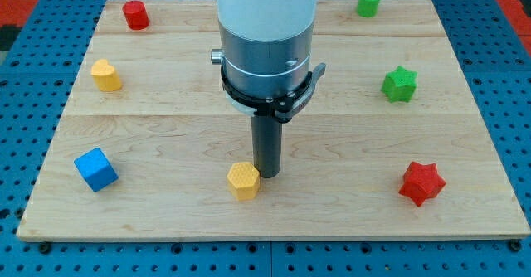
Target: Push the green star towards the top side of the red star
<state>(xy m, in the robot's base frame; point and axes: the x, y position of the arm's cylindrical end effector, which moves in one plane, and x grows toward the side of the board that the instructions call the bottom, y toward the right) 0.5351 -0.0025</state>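
Well, my tip (267, 175) seemingly touches the yellow hexagon (243, 180), near bottom edge.

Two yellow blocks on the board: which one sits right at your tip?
The yellow hexagonal block near the view's bottom, just left of my tip. The other yellow block sits far off at the view's left.

green star (399, 85), red star (421, 183), blue cube (96, 169), pale wood-grain board (166, 128)

Two red blocks (135, 15) (421, 183), two green (368, 2) (399, 85), two yellow (105, 75) (243, 180), one blue (96, 169)
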